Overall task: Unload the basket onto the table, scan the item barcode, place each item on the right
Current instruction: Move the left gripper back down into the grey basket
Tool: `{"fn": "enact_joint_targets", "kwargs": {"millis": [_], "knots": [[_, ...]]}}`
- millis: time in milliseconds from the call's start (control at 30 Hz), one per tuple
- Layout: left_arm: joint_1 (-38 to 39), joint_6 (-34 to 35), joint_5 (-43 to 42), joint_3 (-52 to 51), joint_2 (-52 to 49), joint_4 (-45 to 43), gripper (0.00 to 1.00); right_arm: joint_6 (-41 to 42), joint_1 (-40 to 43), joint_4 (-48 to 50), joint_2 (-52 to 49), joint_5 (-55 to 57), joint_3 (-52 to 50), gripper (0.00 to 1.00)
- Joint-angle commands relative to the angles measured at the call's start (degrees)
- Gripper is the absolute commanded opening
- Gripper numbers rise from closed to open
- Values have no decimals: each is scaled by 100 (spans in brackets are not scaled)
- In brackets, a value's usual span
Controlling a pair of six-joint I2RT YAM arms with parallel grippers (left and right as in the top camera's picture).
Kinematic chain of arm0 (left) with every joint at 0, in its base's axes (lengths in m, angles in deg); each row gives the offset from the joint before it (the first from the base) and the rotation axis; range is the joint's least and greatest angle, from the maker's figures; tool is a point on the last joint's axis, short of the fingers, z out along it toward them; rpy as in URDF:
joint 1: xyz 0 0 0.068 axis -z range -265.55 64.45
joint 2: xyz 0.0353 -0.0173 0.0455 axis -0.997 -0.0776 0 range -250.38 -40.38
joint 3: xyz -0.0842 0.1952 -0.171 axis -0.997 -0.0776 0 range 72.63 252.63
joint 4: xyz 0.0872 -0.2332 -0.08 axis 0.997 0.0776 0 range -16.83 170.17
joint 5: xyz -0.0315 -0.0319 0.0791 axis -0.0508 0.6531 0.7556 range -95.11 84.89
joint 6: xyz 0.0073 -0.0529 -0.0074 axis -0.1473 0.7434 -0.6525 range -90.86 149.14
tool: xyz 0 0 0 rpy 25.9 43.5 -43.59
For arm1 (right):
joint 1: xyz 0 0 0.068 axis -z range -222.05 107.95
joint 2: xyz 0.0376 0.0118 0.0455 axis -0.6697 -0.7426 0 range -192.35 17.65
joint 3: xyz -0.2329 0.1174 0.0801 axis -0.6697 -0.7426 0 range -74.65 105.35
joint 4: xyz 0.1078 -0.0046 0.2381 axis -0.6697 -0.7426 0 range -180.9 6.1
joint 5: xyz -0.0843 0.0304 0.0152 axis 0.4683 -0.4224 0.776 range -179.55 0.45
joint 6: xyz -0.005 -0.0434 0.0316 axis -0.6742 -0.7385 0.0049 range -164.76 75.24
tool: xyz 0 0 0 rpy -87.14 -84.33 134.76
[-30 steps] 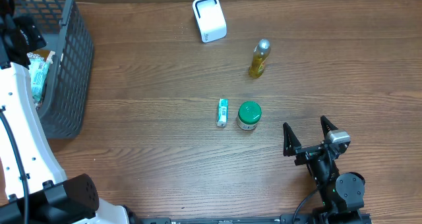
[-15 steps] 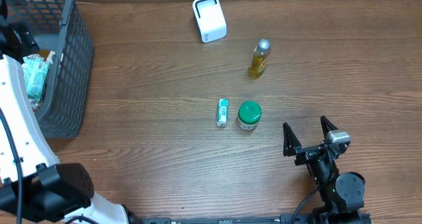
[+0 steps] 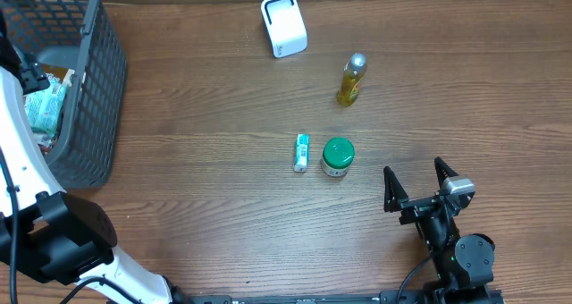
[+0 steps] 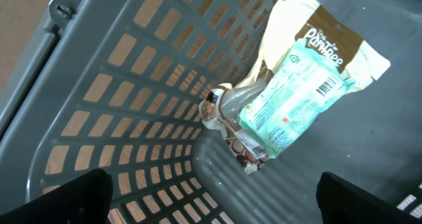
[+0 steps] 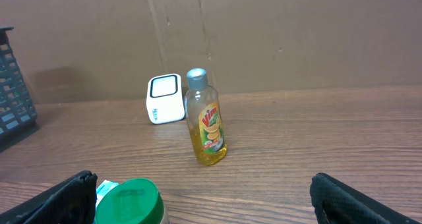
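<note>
A mint-green pouch [image 4: 297, 95] with a barcode lies in the grey basket [image 4: 132, 118] on top of a cream and brown bag [image 4: 330, 39], beside a small brown packet [image 4: 241, 145]. My left gripper [image 4: 211, 201] hangs open above them with nothing between its fingers. The white scanner [image 3: 284, 25] stands at the far edge of the table. My right gripper [image 3: 414, 174] is open near the front right, facing a green-lidded jar [image 5: 132, 201] and a yellow bottle [image 5: 206, 118], touching neither.
A small teal and white tube [image 3: 302, 152] lies just left of the green-lidded jar [image 3: 338, 156]. The yellow bottle [image 3: 351, 80] stands right of the scanner [image 5: 163, 99]. The basket [image 3: 103, 71] sits at the table's left edge.
My left arm has shifted over the basket. The right arm and the things on the table have not moved.
</note>
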Motion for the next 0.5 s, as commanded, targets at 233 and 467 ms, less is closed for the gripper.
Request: {"fn": "enact_joint_targets", "kwargs": {"millis": [233, 467], "knots": [[-192, -116, 28, 52, -83, 24, 100, -20, 15, 42, 39, -7, -61, 100], [-245, -267, 26, 52, -83, 15, 100, -20, 15, 42, 39, -4, -61, 100]]}}
